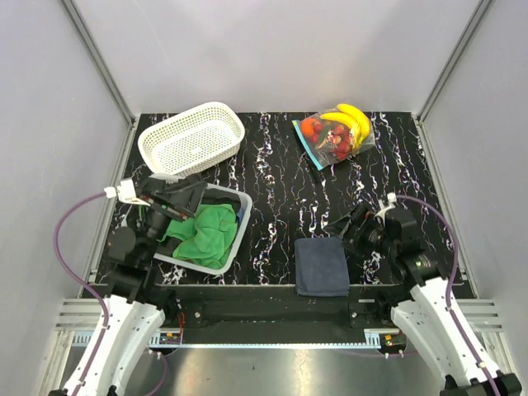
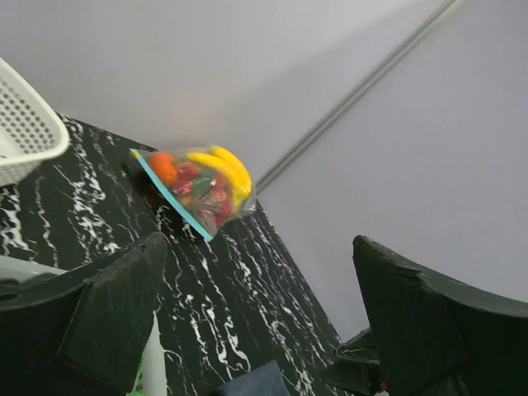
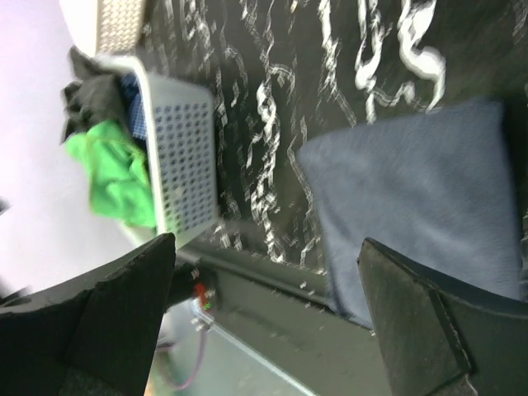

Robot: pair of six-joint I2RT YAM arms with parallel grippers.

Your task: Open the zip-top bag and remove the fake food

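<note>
Left tool (image 1: 188, 196) and right tool (image 1: 345, 227) hang wide open and empty over the near side of a black marbled desk (image 1: 272, 190) between grey walls (image 1: 272, 49). One bag (image 1: 334, 140) of food (image 1: 353, 121) lies far right, well apart from both tools. There are a white basket (image 1: 191, 138), a grey basket (image 1: 237, 235), a green cloth (image 1: 202, 235) and a blue cloth (image 1: 322, 266).

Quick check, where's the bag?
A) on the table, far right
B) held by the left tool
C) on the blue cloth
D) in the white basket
A: the bag lies on the table at its far right, with nothing else touching it.
</note>
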